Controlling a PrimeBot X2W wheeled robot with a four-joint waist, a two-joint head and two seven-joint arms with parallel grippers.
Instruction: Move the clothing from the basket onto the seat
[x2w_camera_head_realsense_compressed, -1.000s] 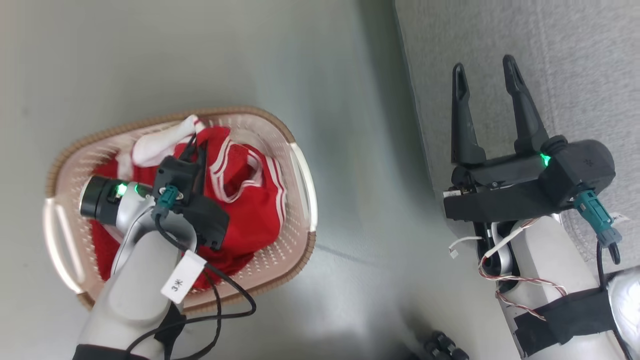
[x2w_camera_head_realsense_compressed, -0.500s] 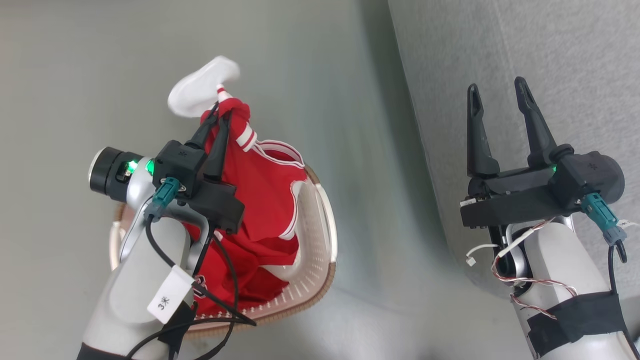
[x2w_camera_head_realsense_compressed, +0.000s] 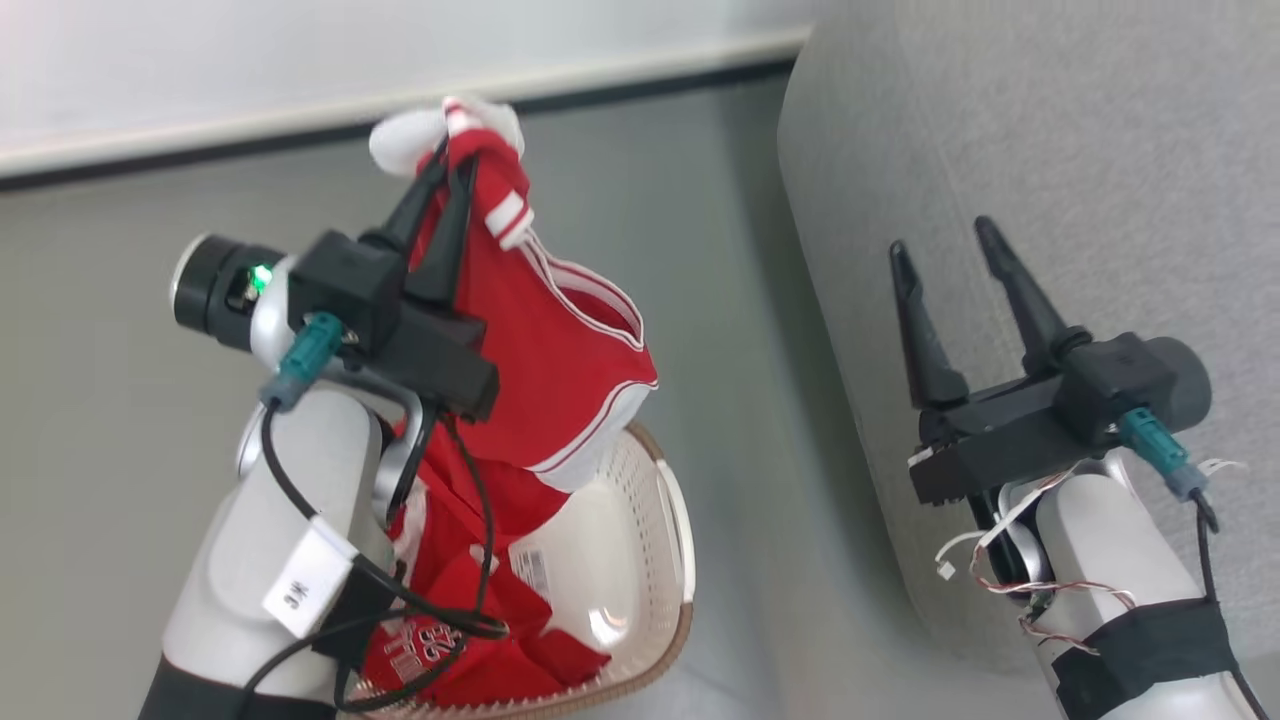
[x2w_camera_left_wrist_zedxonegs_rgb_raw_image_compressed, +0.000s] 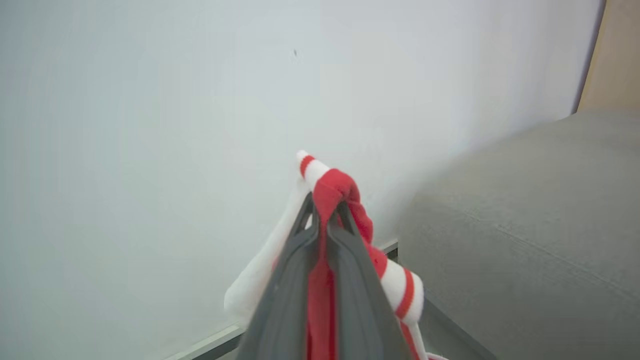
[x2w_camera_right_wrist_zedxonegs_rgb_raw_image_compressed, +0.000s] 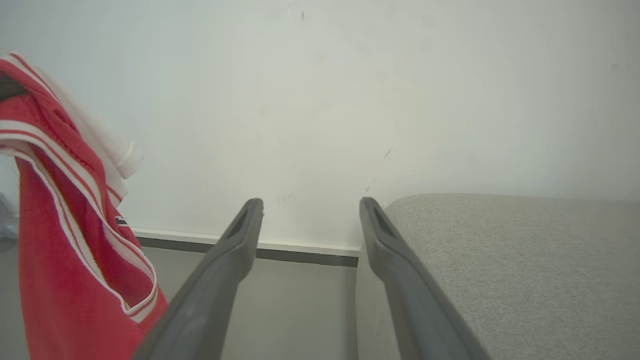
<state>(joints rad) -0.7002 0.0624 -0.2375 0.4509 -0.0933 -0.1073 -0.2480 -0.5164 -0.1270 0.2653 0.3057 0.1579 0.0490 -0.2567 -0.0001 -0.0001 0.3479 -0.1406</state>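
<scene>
Head view: the seat (x2w_camera_head_realsense_compressed: 1000, 150) is seen along the right side, with the grey floor (x2w_camera_head_realsense_compressed: 120, 300) beside it. The basket (x2w_camera_head_realsense_compressed: 660, 520) is set on the floor left of the seat, partly hidden by the left forearm. Part of the clothing (x2w_camera_head_realsense_compressed: 560, 350) is held up above the basket, and more red fabric is seen lying inside it. The left jaws are clamped tight on a bunched red-and-white edge of the clothing. The right jaws are spread wide and empty, near the seat's edge.

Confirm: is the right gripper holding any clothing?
No, in the right wrist view the right gripper stands open with nothing between its fingers, and the clothing hangs apart at that view's left.
</scene>
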